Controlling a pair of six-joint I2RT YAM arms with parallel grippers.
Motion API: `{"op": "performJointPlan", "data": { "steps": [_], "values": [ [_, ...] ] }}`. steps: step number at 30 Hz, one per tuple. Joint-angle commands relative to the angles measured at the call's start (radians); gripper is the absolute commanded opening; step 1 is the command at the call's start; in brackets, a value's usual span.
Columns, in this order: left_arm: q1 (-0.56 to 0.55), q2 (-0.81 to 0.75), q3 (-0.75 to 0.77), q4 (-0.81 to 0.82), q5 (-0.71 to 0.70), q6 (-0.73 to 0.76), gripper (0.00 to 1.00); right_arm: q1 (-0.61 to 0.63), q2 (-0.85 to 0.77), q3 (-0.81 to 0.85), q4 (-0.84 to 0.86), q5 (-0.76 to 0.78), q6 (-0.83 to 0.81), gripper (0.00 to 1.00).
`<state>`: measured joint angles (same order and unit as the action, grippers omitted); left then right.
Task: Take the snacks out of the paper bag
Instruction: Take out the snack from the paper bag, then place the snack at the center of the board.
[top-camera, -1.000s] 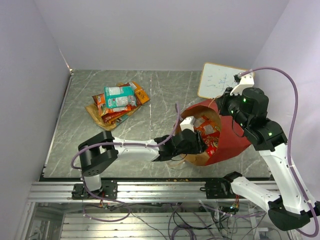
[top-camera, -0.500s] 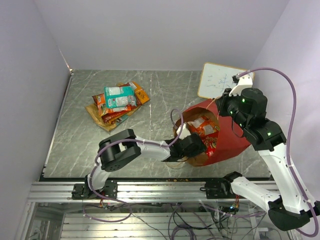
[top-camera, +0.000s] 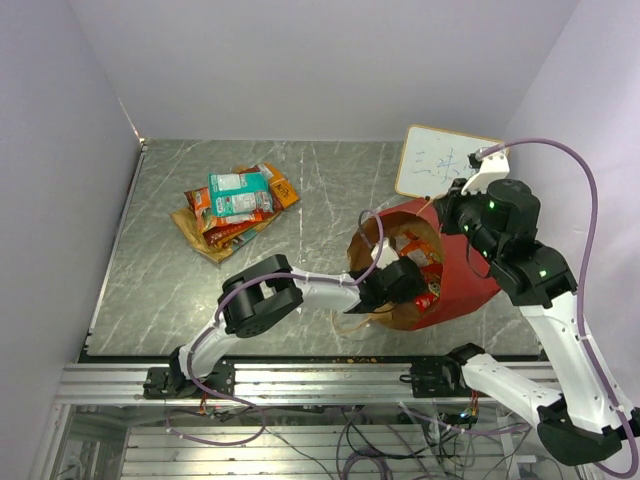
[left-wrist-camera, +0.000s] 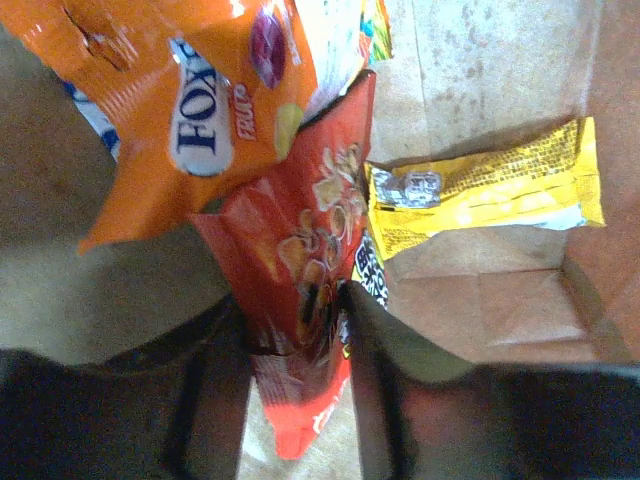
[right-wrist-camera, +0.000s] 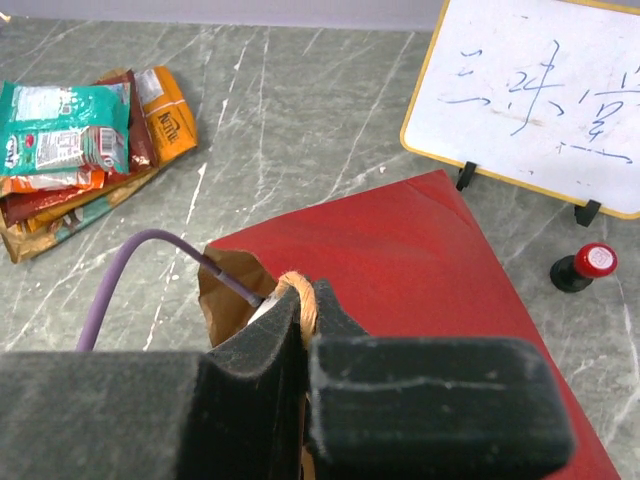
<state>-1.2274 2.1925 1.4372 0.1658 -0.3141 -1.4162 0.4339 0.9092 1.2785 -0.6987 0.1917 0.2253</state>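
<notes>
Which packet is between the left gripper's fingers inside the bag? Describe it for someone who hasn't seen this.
Start at the red paper bag lying open-mouthed on the right side of the table; the left gripper is inside it. Between its fingers lies a red packet printed with round snack pieces, below the orange Fox's packet and left of the yellow wrapper.

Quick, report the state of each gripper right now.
Left gripper: closing on a red packet inside the paper bag.
Right gripper: closed, pinching the paper bag's handle.
</notes>
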Motion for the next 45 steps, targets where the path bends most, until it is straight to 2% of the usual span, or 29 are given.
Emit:
{"op": "performJointPlan", "data": {
  "steps": [1, 6, 11, 14, 22, 27, 32, 34, 38, 43, 45],
  "values": [
    [0.019, -0.011, 0.04, -0.047, 0.023, 0.05, 0.4, 0.005, -0.038, -0.005, 0.02, 0.02, 0.0, 0.0],
    [0.048, -0.1, -0.035, -0.031, 0.055, 0.09, 0.15, 0.005, -0.069, -0.02, 0.03, 0.049, 0.0, 0.0],
    [0.057, -0.242, -0.134, -0.018, 0.11, 0.166, 0.07, 0.005, -0.076, 0.0, 0.013, 0.063, -0.007, 0.0],
    [0.065, -0.358, -0.184, -0.035, 0.171, 0.233, 0.07, 0.005, -0.094, -0.02, 0.023, 0.072, -0.007, 0.0],
    [0.066, -0.737, -0.376, -0.129, 0.203, 0.392, 0.07, 0.005, -0.085, -0.032, 0.048, 0.08, -0.033, 0.0],
    [0.071, -0.932, -0.351, -0.426, 0.131, 0.536, 0.07, 0.005, -0.076, -0.043, 0.057, 0.078, -0.04, 0.0],
    [0.107, -1.073, -0.277, -0.756, -0.041, 0.607, 0.07, 0.005, -0.075, -0.054, 0.062, 0.08, -0.054, 0.0],
    [0.167, -1.114, -0.252, -0.814, -0.078, 0.627, 0.07, 0.005, -0.075, -0.053, 0.062, 0.081, -0.058, 0.0],
    [0.369, -1.125, -0.174, -0.915, -0.095, 0.717, 0.07, 0.005, -0.08, -0.049, 0.056, 0.085, -0.066, 0.0],
    [0.663, -0.946, -0.019, -0.967, 0.019, 0.85, 0.07, 0.005, -0.092, -0.044, 0.043, 0.095, -0.076, 0.0],
    [0.777, -0.861, 0.033, -0.933, 0.126, 0.897, 0.07, 0.005, -0.095, -0.041, 0.041, 0.093, -0.072, 0.0]
  ]
}}
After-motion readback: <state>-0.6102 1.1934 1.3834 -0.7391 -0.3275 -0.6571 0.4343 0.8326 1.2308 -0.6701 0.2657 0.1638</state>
